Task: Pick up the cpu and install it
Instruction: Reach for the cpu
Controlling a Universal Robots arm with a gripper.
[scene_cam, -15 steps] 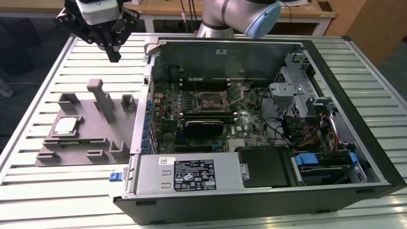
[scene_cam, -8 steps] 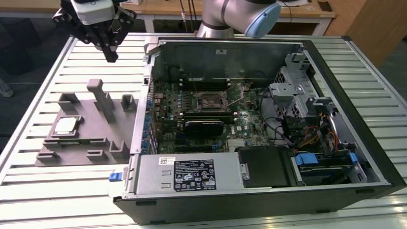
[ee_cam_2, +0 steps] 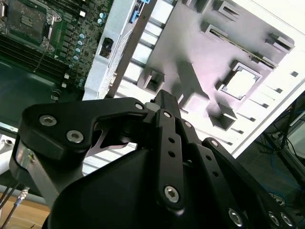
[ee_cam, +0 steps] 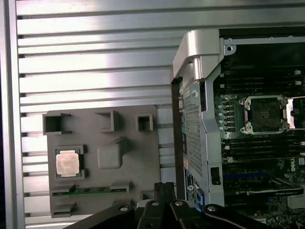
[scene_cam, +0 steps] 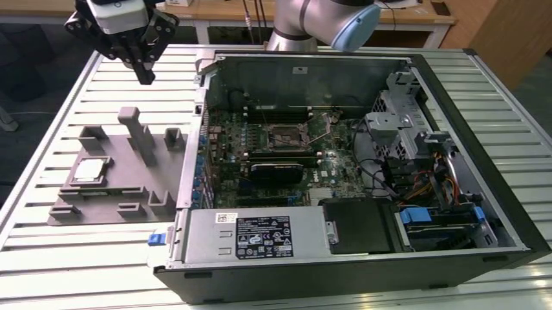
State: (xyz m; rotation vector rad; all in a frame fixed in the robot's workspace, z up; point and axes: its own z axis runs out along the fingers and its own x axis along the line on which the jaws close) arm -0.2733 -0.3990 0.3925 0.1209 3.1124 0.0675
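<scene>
The cpu [scene_cam: 89,170] is a small silver square lying flat in a pocket of the grey fixture plate [scene_cam: 112,197], on the exterior view's left. In both wrist views the cpu [ee_cam_2: 239,81] [ee_cam: 66,162] has nothing on it. My gripper [scene_cam: 146,76] hangs high above the table beyond the fixture, well clear of the cpu, its fingers [ee_cam_2: 164,107] shut together on nothing. The open cpu socket [scene_cam: 287,137] [ee_cam: 263,113] sits mid-motherboard inside the open computer case, its retention frame raised.
The open computer case [scene_cam: 431,71] fills the exterior view's middle and right, with a power supply [scene_cam: 258,236] along the near side. A tall grey post rises from the fixture beside the cpu. Everything rests on a slatted aluminium table [scene_cam: 52,258].
</scene>
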